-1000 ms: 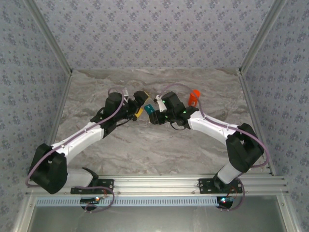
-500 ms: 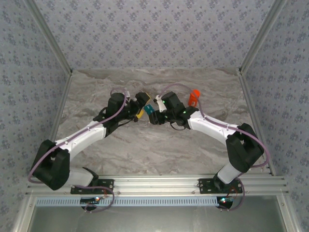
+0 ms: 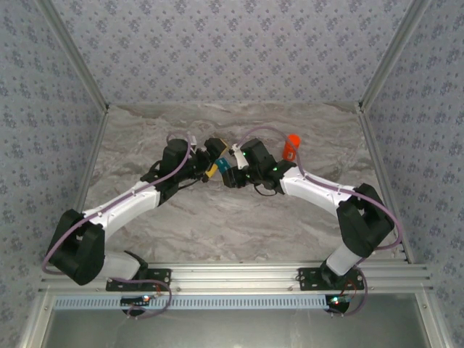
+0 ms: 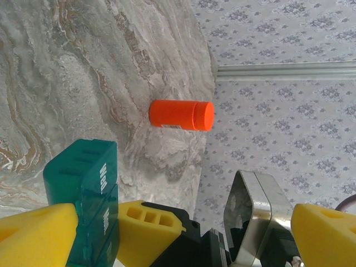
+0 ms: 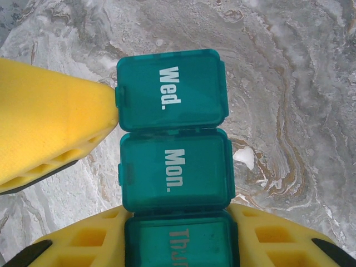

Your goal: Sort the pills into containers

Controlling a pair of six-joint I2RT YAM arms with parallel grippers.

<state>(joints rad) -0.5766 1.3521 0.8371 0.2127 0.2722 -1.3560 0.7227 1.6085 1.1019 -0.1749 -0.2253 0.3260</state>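
The left arm (image 3: pixel 123 203) is stretched from its base at the near left, up and inward over the table (image 3: pixel 217 239), with the wrist turned toward the centre. The left pincer (image 3: pixel 210 161) is spread wide and nothing is gripped by it. In the right wrist view one of its yellow fingers (image 5: pixel 53 130) is seen touching the left edge of the lid marked "Wed." (image 5: pixel 169 89). The box (image 3: pixel 223 166), teal and with its lids closed, is held over the middle of the table between the two pincers. Its lids "Wed.", "Mon." and "Thu." run from far to near in the right wrist view. The right pincer (image 3: pixel 233 172) is clenched on the box at the "Thu." end, with a finger pressed to each long side. The right arm (image 3: pixel 319 192) is reached in from the near right, mirroring the left. The bottle (image 3: pixel 291 145), orange and capped, is seen on the table behind the right arm, apart from the box. Compared with a second ago, the left pincer has hardly moved. The right pincer's grip and the bottle's place are unchanged.
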